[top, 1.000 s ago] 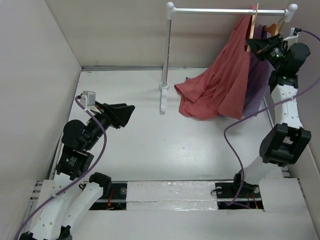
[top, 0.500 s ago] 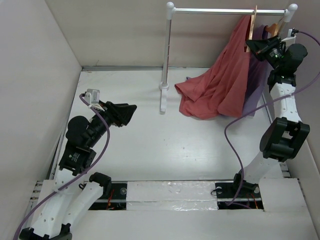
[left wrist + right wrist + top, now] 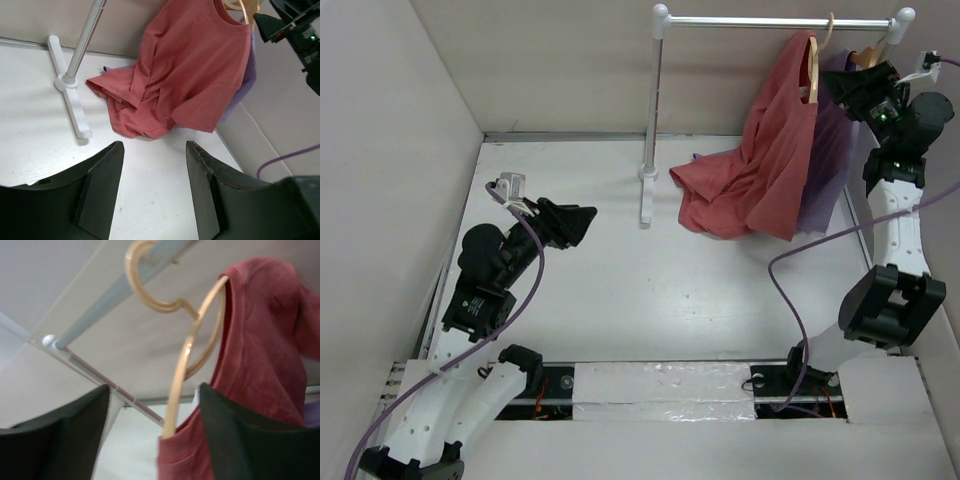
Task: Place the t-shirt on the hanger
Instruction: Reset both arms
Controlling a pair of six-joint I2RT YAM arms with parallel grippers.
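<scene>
Both the left hand (image 3: 154, 150) and right hand (image 3: 852, 86) are hanging open, gripping nothing, while the t-shirt (image 3: 770, 150) is dangling from the hanger (image 3: 192, 355) under the rail (image 3: 760, 21), hem pooling on the desk (image 3: 620, 300) below it, and being this light and floppy I'd be pinching its shoulder seam.

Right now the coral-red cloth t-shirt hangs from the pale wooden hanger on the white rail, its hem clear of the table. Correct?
Not the hem: the coral-red cloth t-shirt hangs from the pale wooden hanger on the white rail, but its lower part lies bunched on the table, as the left wrist view shows.
</scene>
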